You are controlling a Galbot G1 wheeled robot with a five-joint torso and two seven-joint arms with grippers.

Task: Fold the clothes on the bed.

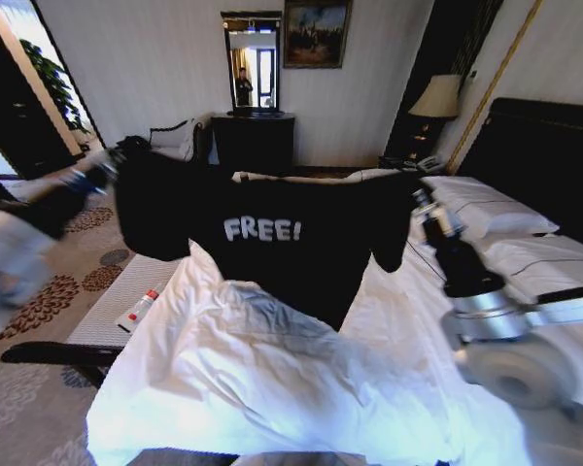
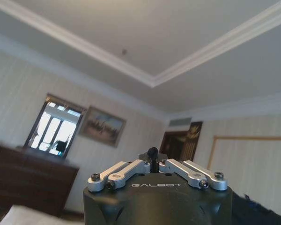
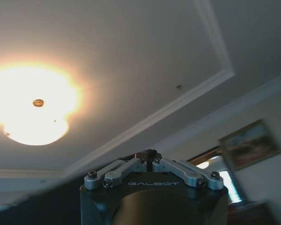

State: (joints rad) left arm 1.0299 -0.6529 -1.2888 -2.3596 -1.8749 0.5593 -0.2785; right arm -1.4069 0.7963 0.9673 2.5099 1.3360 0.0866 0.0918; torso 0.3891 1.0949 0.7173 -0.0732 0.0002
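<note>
Aloft, the black T-shirt [image 1: 272, 243] hangs spread above the white bed [image 1: 301, 388], its "FREE!" lettering facing the head camera. The left claw [image 1: 117, 167] pinches one shoulder of it and the right claw [image 1: 420, 201] pinches the other, both clamped tight on the fabric. Beside the bed, a small white tube [image 1: 137, 311] lies on a pale bench [image 1: 102, 325].

Head cam looks forward-down over the bed [image 1: 272, 388] toward the far wall at 12 o'clock, both wrist cams sit right behind their closed linkages facing up at the ceiling [image 2: 145, 37], and all three views share the framed painting [image 1: 316, 33].
</note>
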